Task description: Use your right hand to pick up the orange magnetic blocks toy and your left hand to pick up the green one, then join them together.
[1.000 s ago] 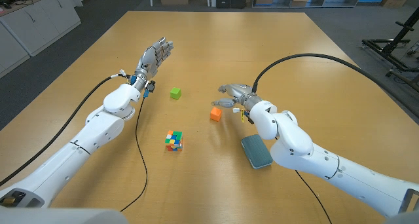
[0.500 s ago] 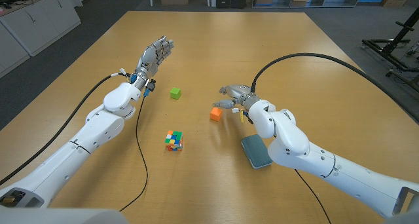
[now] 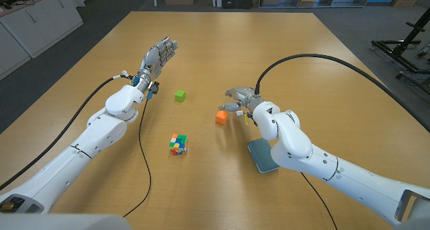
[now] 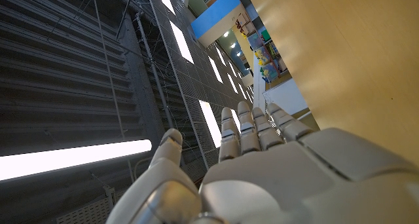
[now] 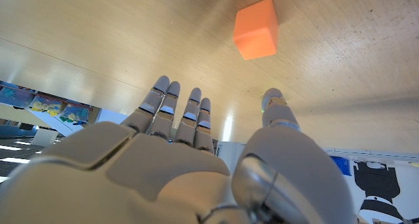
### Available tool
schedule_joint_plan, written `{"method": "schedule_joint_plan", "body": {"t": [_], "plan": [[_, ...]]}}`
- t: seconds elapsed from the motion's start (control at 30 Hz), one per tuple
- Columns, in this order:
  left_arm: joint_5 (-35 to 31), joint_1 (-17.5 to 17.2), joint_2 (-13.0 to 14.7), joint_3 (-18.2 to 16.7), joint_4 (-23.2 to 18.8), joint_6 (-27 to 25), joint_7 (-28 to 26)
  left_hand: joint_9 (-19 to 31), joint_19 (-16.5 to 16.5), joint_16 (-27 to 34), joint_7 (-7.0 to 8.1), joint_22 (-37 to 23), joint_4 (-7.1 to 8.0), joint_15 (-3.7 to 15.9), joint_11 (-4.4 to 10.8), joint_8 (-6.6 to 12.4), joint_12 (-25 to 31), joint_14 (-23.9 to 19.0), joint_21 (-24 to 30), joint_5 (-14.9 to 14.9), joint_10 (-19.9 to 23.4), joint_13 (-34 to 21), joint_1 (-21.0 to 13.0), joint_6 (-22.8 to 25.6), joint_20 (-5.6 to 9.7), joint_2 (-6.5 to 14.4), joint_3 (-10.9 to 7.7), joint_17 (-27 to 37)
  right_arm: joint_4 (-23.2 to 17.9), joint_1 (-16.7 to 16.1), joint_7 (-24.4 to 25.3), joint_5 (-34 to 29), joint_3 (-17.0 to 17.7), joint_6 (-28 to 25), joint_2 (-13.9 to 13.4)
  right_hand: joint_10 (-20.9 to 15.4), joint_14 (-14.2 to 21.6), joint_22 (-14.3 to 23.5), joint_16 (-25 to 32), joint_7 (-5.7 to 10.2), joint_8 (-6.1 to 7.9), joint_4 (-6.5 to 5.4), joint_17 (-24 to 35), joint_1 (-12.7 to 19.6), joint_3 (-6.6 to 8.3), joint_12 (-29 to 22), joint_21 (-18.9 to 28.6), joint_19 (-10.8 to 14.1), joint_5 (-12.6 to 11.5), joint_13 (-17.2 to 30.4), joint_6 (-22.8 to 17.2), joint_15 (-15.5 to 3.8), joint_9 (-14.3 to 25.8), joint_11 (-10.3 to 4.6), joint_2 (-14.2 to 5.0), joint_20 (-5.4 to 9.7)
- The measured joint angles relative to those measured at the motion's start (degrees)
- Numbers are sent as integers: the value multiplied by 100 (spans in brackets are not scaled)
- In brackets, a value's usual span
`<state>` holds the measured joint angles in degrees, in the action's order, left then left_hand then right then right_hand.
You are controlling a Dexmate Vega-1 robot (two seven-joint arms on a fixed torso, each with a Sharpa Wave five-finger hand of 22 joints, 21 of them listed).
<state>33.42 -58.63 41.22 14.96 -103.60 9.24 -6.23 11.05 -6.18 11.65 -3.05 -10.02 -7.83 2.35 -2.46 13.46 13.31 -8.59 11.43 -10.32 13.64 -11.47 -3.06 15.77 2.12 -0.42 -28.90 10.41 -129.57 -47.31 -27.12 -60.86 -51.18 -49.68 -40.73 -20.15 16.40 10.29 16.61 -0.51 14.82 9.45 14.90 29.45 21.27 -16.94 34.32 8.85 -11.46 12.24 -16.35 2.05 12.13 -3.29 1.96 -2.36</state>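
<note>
Orange is the colour that matters first: in the head view the orange block (image 3: 221, 117) sits on the wooden bench (image 3: 322, 62) just in front of the right hand (image 3: 238, 99), whose fingers are spread and hold nothing. The green block (image 3: 179, 95) lies near it, apart, toward the left hand (image 3: 159, 57), which is raised beyond that block with fingers extended and empty. A multicoloured cube (image 3: 177, 144) and a teal case (image 3: 263, 155) lie nearer the robot.

The left wrist view shows the left hand (image 4: 262, 165) with fingers straight and close together, holding nothing.

The right wrist view shows the right hand (image 5: 196, 152) spread, with the orange block (image 5: 256, 28) beyond its fingertips, untouched. A good grasp would probably bring thumb and fingers onto opposite faces, leaving one face clear for joining.
</note>
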Motion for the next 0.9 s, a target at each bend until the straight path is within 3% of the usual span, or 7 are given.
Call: {"method": "schedule_joint_plan", "body": {"t": [0.9], "plan": [[24,34,23,49,-83,-169,3,0,20,1,0,1,0,-31,-20,-17,0,-32,-21,0,20,-1,0,0,-20,0,0,0,643,15,-531,-779,19,163,504,-117,64,-1,0,-22,0,0,-7,105,0,-1,-21,124,-42,1,-105,-63,27,-12,44,0]]}}
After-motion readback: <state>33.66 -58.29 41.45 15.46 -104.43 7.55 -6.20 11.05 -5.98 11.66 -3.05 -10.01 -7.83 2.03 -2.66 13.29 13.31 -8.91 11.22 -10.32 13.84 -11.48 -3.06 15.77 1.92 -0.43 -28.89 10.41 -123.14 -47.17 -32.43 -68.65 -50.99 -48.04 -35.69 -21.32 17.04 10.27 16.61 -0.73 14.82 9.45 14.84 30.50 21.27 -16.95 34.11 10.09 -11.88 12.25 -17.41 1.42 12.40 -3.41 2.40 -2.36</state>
